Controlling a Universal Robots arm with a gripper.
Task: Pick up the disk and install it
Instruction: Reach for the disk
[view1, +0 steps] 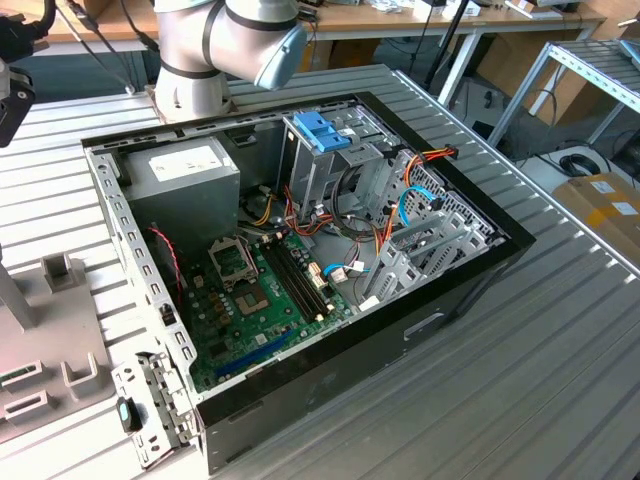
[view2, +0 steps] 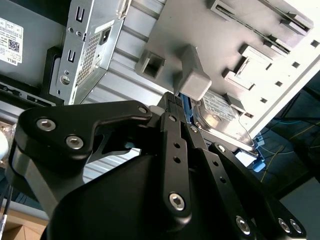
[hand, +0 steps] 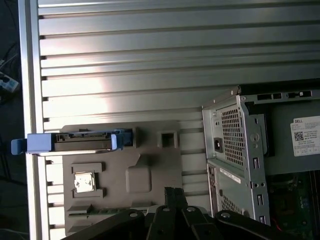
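The disk (hand: 82, 142) is a grey drive in a bright blue carrier rail. It stands on edge in a slot of the grey fixture plate (hand: 150, 150), near the table's edge. My gripper (hand: 173, 193) hangs over the same plate, a short way from the disk and not touching it. Its black fingers look shut, with nothing between them. In the second wrist view the gripper (view2: 173, 100) points toward the plate, and the disk (view2: 218, 113) lies just beyond a grey block of the fixture.
The open computer case (view1: 470, 290) fills the middle of the slatted metal table (view1: 560, 360). Inside it are a metal drive cage with a blue handle (view1: 322, 130), a grey power supply box (view1: 185, 175) and the motherboard (view1: 260, 290). The fixture plate (view1: 45, 340) lies at the exterior view's left.
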